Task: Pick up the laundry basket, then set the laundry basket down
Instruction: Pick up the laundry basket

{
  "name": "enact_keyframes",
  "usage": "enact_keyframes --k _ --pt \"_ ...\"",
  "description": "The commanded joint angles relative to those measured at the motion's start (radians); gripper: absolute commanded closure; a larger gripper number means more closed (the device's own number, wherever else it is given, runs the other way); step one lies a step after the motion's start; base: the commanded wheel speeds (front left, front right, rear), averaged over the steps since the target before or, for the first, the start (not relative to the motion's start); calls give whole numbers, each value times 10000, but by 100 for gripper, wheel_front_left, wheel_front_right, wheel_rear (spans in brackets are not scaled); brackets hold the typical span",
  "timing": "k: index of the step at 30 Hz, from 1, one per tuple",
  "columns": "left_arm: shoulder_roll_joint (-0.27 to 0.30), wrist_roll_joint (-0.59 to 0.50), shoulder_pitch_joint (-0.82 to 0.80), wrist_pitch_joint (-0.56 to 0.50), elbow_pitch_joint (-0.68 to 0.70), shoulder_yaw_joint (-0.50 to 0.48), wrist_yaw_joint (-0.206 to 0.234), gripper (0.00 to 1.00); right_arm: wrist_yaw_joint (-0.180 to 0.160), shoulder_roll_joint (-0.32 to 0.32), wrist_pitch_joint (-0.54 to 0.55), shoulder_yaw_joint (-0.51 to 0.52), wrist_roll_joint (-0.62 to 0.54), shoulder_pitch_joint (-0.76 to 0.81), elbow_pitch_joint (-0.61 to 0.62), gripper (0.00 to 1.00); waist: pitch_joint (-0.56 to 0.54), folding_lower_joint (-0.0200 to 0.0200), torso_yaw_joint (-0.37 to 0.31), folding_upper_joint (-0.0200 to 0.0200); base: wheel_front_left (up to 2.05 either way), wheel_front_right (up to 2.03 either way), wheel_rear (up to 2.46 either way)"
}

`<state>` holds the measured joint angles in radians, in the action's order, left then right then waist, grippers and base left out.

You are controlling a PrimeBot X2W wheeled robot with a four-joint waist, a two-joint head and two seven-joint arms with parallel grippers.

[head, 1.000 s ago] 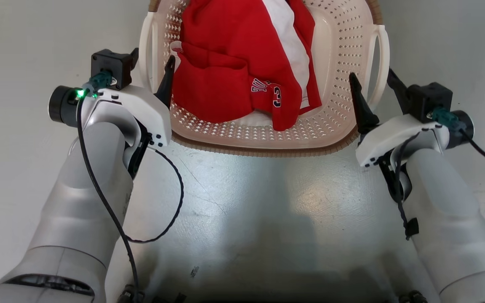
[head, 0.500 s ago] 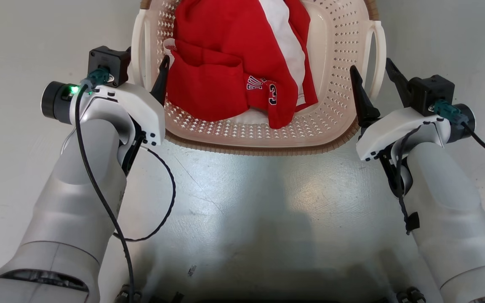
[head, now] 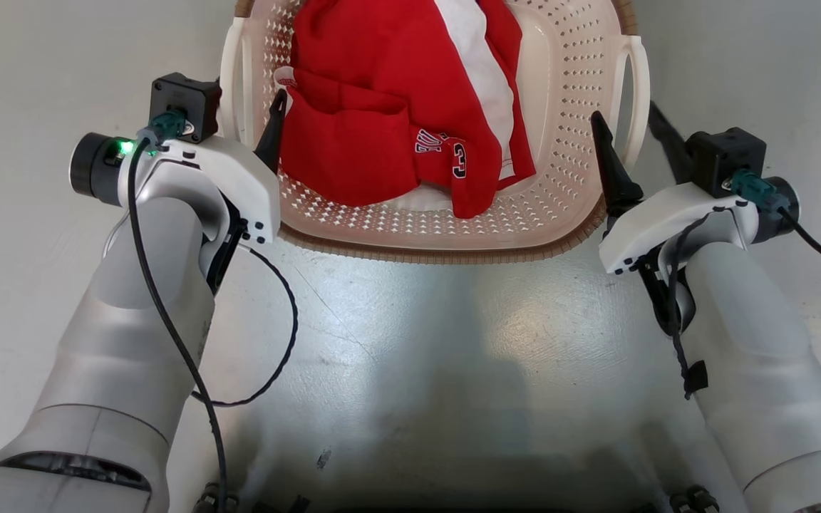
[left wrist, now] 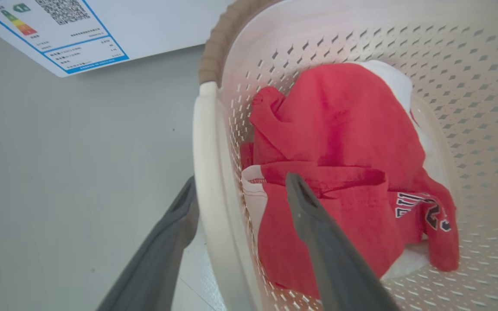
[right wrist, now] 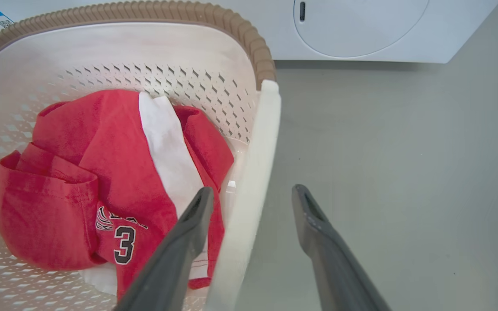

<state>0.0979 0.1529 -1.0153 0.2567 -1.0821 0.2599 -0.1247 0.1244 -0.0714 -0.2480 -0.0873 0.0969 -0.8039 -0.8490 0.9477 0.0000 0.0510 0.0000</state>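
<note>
Grey floor (head: 417,342) under basket (head: 574,85), red shirt (head: 375,114) inside. Left gripper (left wrist: 241,179) fingers apart, one each side of left handle (left wrist: 205,142). Right gripper (right wrist: 253,191) apart too, around right handle (right wrist: 260,142).

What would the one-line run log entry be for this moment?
left end effector: open astride left handle | right end effector: open astride right handle | laundry basket: ungripped, holds red jersey

Head looks down; wrists close in; shared: laundry basket (head: 574,107).

Pale grey floor (head: 439,342) under laundry basket (head: 574,107)
</note>
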Motion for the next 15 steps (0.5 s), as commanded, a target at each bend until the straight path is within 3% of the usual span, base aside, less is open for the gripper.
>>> enact_keyframes --k 1,15 --pt "320 80 108 51 -9 -97 -59 100 63 212 -138 -317 269 352 62 100 -13 0 14 0 0 0 0" --pt "260 417 551 51 -431 52 -59 100 63 212 -138 -482 352 438 -1057 100 -673 0 94 0 0 0 0"
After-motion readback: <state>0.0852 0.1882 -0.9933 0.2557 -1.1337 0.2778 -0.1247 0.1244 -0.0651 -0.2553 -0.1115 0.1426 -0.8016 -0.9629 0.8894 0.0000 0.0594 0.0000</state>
